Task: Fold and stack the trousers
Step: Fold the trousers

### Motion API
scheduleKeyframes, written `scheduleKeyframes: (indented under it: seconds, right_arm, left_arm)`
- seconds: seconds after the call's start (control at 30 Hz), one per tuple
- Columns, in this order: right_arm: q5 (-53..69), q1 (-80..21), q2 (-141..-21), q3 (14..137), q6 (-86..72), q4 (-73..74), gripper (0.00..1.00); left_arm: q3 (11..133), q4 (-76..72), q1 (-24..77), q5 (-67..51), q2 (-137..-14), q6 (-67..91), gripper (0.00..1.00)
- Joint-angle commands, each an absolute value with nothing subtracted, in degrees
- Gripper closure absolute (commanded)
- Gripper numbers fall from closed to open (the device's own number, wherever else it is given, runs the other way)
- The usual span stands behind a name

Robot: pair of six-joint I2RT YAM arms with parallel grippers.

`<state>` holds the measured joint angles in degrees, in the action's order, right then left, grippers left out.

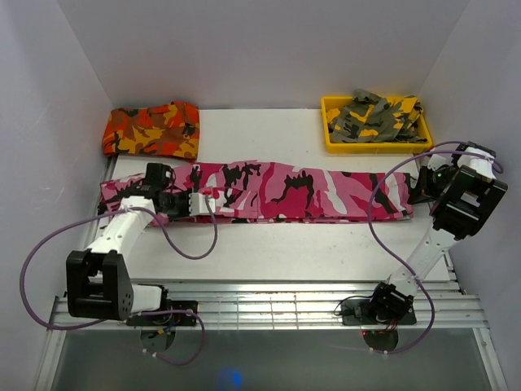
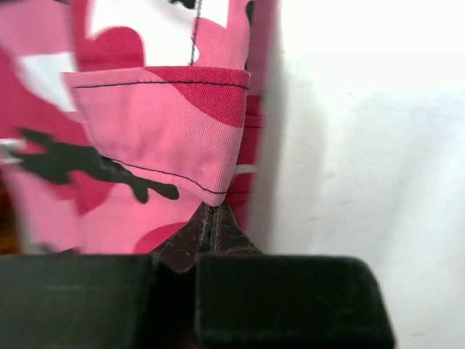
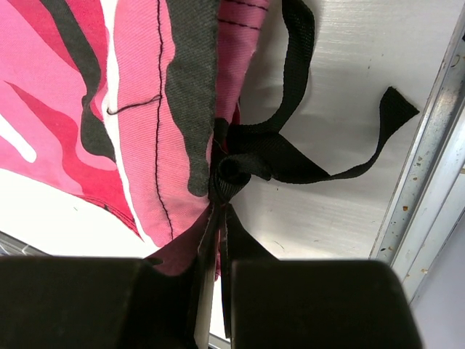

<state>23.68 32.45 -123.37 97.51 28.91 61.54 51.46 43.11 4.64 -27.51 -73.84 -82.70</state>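
The trousers, in pink, magenta, white and black camouflage, lie stretched in a long band across the middle of the table. My left gripper is near their left end, shut on a fold of pink fabric pinched at the tips. My right gripper is at their right end, shut on the trousers' edge where a black webbing strap bunches right at the fingertips. The strap's loose ends trail over the white table.
Folded orange-red camouflage trousers lie at the back left. A yellow bin at the back right holds olive-grey camouflage garments. A metal rail runs along the near edge, and white walls close in the sides.
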Motion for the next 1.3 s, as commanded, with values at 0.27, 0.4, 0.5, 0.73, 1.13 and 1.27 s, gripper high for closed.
scheduleKeyframes:
  seconds: [0.27, 0.4, 0.5, 0.73, 1.13, 1.27]
  right_arm:
    - [23.2, 34.8, -124.2, 102.2, 28.8, 61.0, 0.92]
    - [22.5, 34.9, -124.6, 102.6, 29.1, 60.9, 0.92]
    - [22.1, 35.0, -124.8, 102.7, 29.4, 61.0, 0.92]
    - [19.4, 35.0, -126.0, 104.6, 30.2, 61.8, 0.92]
    - [17.5, 35.0, -126.2, 104.9, 31.2, 62.7, 0.92]
    - [12.1, 35.4, -127.0, 107.0, 33.4, 62.7, 0.92]
  left_arm:
    - [49.7, 37.6, 2.1, -28.0, -78.4, -59.0, 0.49]
    - [63.5, 46.1, -10.2, -34.4, -75.1, -46.1, 0.47]
    - [67.8, 51.8, -19.3, -28.8, -78.7, -36.7, 0.46]
    - [70.7, 56.2, -41.5, -23.3, -89.4, -23.2, 0.49]
    - [68.4, 41.7, -48.2, -22.9, -101.8, -19.2, 0.45]
    - [70.0, 40.3, -47.8, -24.2, -106.2, -17.1, 0.45]
